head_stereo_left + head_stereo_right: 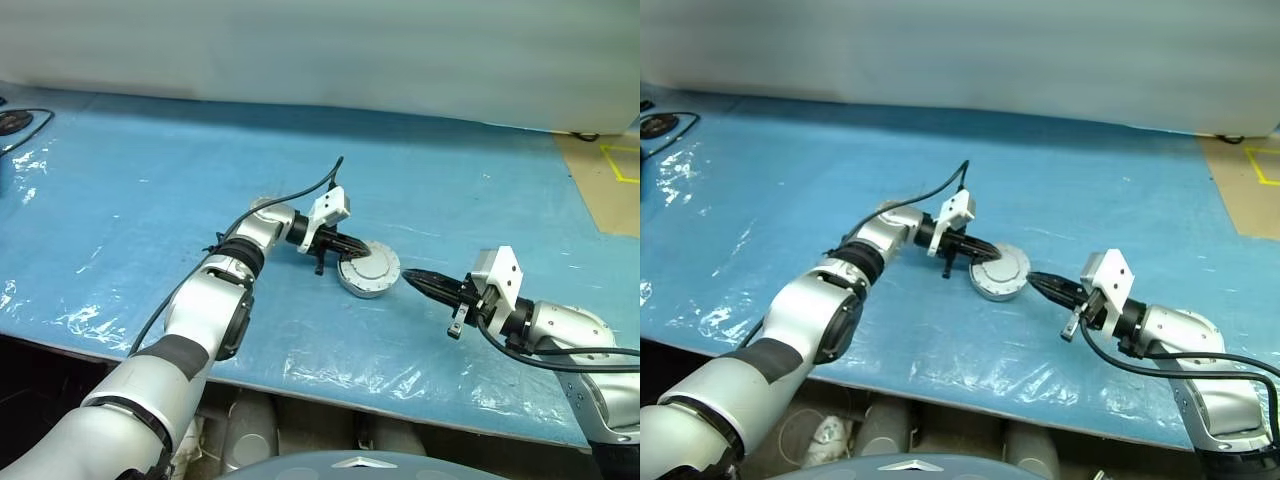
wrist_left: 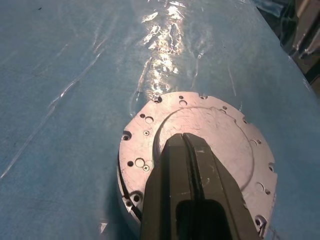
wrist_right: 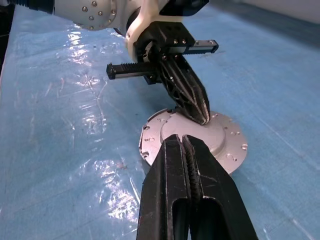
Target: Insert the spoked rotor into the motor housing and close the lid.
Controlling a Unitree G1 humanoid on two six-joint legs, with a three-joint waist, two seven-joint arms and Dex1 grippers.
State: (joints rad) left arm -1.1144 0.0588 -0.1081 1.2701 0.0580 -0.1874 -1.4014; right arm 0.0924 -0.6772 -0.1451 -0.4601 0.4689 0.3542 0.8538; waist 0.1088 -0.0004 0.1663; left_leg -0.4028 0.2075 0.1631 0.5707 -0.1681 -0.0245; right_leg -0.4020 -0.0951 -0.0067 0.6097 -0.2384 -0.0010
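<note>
L gripper [image 3: 201,117] closed, tips pressing lid [image 3: 220,137] top, R gripper [image 3: 182,142] closed, empty, beside lid

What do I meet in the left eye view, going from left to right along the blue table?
Left gripper, shut, its tips on the lid → round silver lid on the motor housing → right gripper, shut, beside the lid.

Left claw [image 1: 352,250] over lid [image 1: 369,269]; blue table [image 1: 150,190] open around (wrinkled).
</note>
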